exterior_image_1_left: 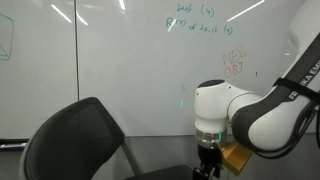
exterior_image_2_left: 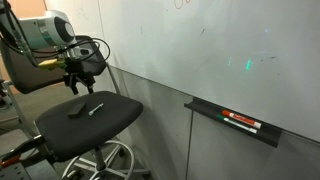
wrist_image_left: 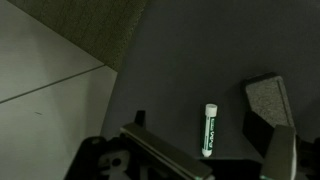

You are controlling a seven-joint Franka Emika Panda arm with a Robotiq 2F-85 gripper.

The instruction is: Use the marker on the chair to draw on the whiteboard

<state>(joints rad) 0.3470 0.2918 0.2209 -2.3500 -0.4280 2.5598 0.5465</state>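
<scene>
At the left of an exterior view the gripper (exterior_image_2_left: 80,84) hangs above the chair (exterior_image_2_left: 60,135), its jaws spread apart and holding nothing. Just to its right the marker (exterior_image_2_left: 95,108) lies flat near the middle of the seat, well in from every edge. The wrist view shows a pale barrel with green lettering. It is probably light, stiff and slick, and may roll on the padding, so a grip across mid-barrel looks soundest. Further right runs the whiteboard (exterior_image_2_left: 230,50).
</scene>
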